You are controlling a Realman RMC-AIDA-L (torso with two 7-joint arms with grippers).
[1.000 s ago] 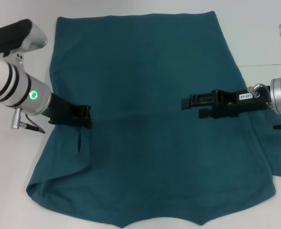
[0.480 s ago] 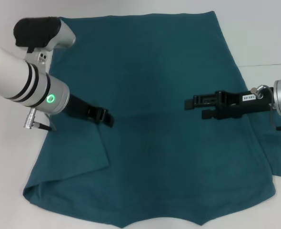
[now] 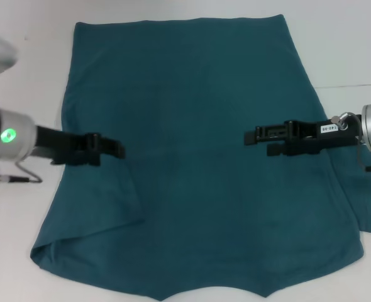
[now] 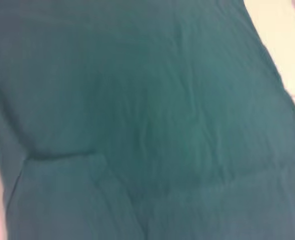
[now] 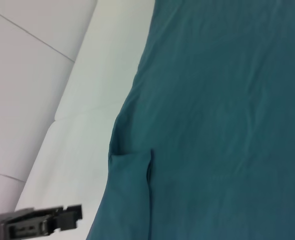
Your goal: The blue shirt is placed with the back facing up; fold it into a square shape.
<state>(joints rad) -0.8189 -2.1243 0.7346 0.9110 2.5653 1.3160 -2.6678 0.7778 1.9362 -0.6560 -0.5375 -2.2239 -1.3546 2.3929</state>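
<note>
The blue shirt (image 3: 198, 94) lies spread flat across the white table and fills most of the head view. Its left side is turned inward as a slanted flap (image 3: 104, 201) at the lower left. My left gripper (image 3: 117, 151) hovers just above that flap near the shirt's left edge, open and holding nothing. The right gripper (image 3: 256, 143) hangs over the shirt's right half, open and empty. The left wrist view shows mostly shirt cloth (image 4: 147, 100) with a fold line. The right wrist view shows the shirt (image 5: 227, 100), its folded flap (image 5: 130, 175) and the left gripper (image 5: 72, 217) farther off.
Bare white table (image 3: 22, 63) borders the shirt on the left, and a strip of it shows on the right (image 3: 355, 50). A sleeve (image 3: 369, 207) sticks out past the shirt's right edge. The near hem lies just above the bottom of the head view.
The left gripper carried the shirt's left edge inward, let it go, and has drawn back to the left. The flap stays folded over. The right gripper has barely moved.
</note>
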